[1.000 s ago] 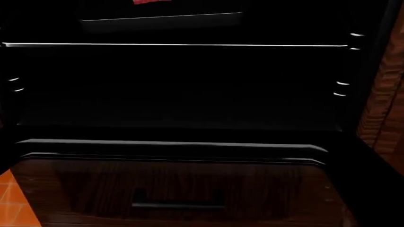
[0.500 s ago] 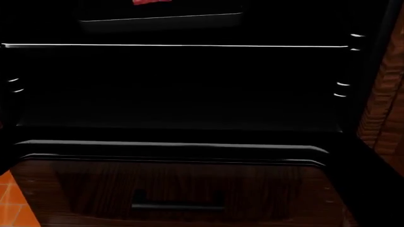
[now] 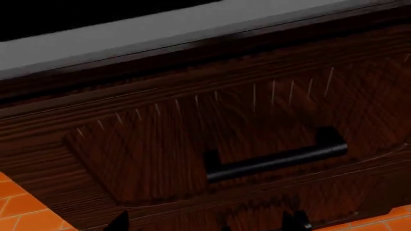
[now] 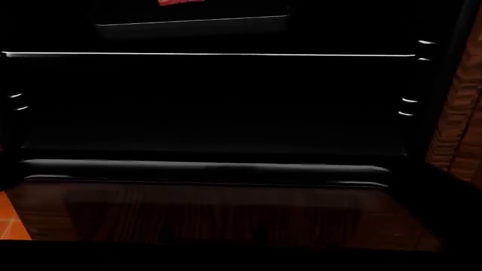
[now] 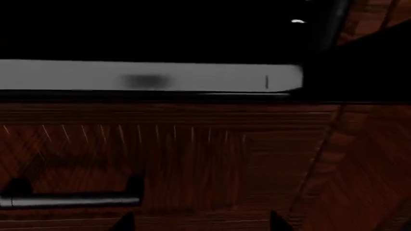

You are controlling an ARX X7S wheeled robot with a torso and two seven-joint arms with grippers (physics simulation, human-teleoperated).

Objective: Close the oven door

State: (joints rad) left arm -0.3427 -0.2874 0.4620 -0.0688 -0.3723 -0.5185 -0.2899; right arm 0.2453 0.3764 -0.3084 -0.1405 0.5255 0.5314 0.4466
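The oven door hangs open below the dark oven cavity, its steel edge strip just above the wooden drawer front with its short dark handle. Orange floor tiles lie below the drawer. Only dark tips of each arm's jaws show; their opening cannot be told.

Neither arm shows in head view; left gripper and right gripper appear only as dark fingertip stubs at each wrist view's edge, set well apart, nothing between the jaws.
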